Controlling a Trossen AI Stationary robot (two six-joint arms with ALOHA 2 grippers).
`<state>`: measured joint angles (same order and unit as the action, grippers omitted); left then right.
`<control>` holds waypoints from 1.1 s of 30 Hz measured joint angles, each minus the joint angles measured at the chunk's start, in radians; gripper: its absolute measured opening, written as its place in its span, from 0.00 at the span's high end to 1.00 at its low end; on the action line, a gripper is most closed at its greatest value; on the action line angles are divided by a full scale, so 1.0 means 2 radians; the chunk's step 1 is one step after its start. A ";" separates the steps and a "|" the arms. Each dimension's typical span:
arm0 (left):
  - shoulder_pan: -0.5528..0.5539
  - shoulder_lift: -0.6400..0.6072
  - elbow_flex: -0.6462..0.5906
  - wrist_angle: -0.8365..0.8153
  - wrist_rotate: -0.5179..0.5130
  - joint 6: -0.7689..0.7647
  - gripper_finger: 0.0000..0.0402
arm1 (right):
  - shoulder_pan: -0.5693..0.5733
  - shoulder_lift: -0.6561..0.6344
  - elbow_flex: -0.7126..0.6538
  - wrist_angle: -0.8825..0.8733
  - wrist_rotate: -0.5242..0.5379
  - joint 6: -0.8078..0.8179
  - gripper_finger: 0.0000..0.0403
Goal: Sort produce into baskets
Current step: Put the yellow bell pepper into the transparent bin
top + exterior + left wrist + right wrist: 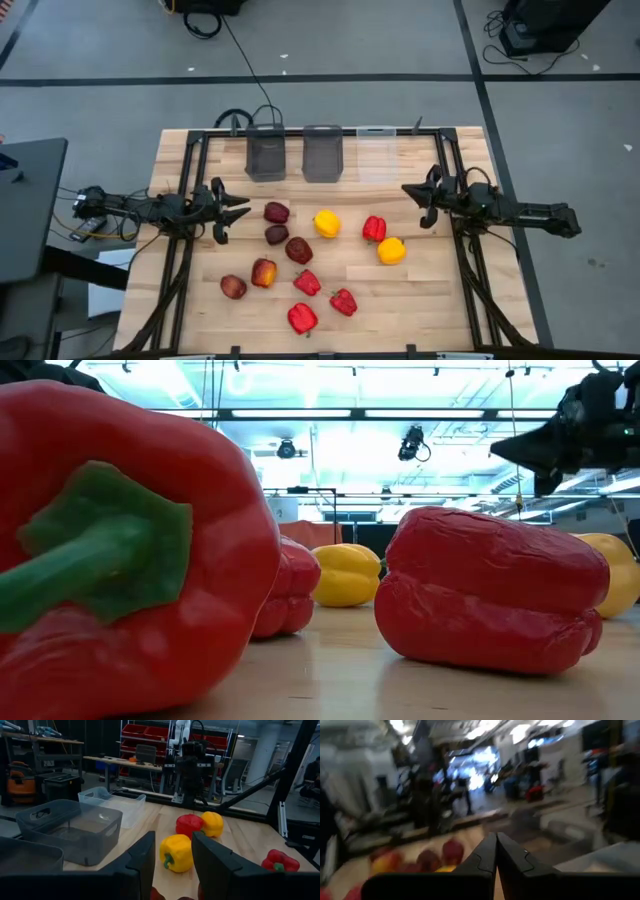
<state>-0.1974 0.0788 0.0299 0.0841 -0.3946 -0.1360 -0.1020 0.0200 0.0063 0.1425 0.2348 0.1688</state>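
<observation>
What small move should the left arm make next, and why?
Probably ease the left pincer toward the nearest dark red apple and lower over it. Its fingers are open and hold nothing, the apple lies just ahead of them, and all three baskets at the table's far edge look empty. The right pincer is shut and holds nothing, above the table's right side.

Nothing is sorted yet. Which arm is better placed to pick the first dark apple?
Left, probably. The left claw is open beside the dark apple, while the right claw is shut on the far side, nearer the red pepper.
</observation>
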 joint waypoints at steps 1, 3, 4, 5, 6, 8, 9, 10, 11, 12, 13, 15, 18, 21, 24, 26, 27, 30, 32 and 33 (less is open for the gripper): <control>0.000 0.000 0.000 0.000 0.000 0.000 0.67 | 0.000 0.000 0.000 0.015 0.008 0.013 0.94; 0.000 0.000 0.000 0.000 0.000 0.000 0.67 | 0.000 0.000 0.000 0.046 0.022 0.045 0.94; 0.000 0.000 0.000 0.000 0.000 0.000 0.67 | 0.000 0.000 0.000 0.059 0.028 0.053 0.94; 0.000 0.000 0.000 0.000 0.000 0.000 0.67 | 0.000 0.000 0.000 0.067 0.028 0.054 0.94; 0.000 0.000 0.000 0.000 0.000 0.000 0.67 | 0.000 0.000 0.000 0.068 0.026 0.049 0.94; 0.000 0.000 0.000 0.011 0.000 -0.001 0.67 | 0.000 0.001 0.000 0.063 0.022 0.024 0.94; 0.000 0.000 0.000 0.024 0.000 0.001 0.67 | 0.000 0.003 0.000 0.059 0.023 0.013 0.94; 0.000 0.000 0.000 0.037 0.000 0.002 0.67 | 0.000 0.004 0.000 0.053 0.028 0.008 0.94; 0.000 0.000 0.000 0.049 0.000 0.002 0.67 | 0.000 0.008 0.000 0.048 0.031 0.010 0.94; 0.000 0.000 0.000 0.061 0.000 0.002 0.67 | 0.000 0.013 0.000 0.043 0.032 0.018 0.94; 0.000 0.000 0.000 0.071 -0.001 0.006 0.67 | 0.000 0.018 0.000 0.033 0.029 0.029 0.94; 0.000 0.000 0.000 0.090 -0.020 0.024 0.67 | 0.000 0.036 0.000 0.016 0.013 0.054 0.94; 0.000 0.000 0.000 0.093 -0.067 0.027 0.67 | 0.001 0.073 0.000 0.004 -0.004 0.094 0.94; 0.000 0.000 0.000 0.085 -0.105 0.027 0.67 | 0.006 0.120 0.000 0.012 -0.021 0.128 0.94; 0.001 0.000 0.000 0.088 -0.108 0.025 0.67 | 0.012 0.167 0.003 0.037 -0.061 0.157 0.92; 0.001 0.000 0.000 0.090 -0.109 0.026 0.67 | 0.019 0.196 0.018 0.053 -0.088 0.167 0.90; 0.001 0.000 0.000 0.090 -0.109 0.027 0.67 | 0.024 0.210 0.031 0.058 -0.096 0.167 0.89; 0.001 0.000 0.000 0.090 -0.103 0.027 0.67 | 0.043 0.259 0.080 0.061 -0.102 0.144 0.85; 0.001 0.004 0.000 0.090 -0.093 0.027 0.67 | 0.057 0.300 0.119 0.059 -0.086 0.121 0.83; 0.001 0.007 0.000 0.089 -0.087 0.027 0.67 | 0.063 0.323 0.140 0.058 -0.076 0.108 0.81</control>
<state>-0.1963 0.0934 0.0300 0.2630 -0.5689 -0.0830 0.0237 0.6659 0.2863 0.2594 0.0831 0.3851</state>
